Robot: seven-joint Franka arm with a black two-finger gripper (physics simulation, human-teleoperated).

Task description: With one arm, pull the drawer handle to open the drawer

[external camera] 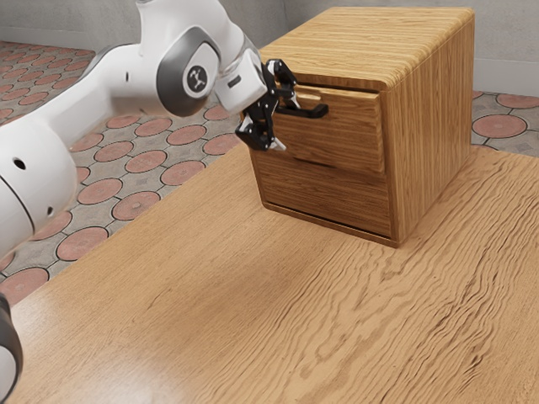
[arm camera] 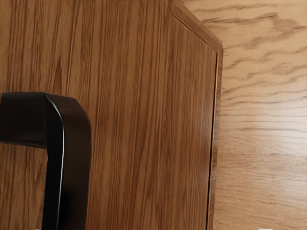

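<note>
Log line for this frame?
gripper: at handle | drawer: top one, slightly out | task: not done

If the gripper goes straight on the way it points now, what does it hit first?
Most likely the black handle, right in front of the gripper, with the drawer front just behind; depth is unclear.
</note>
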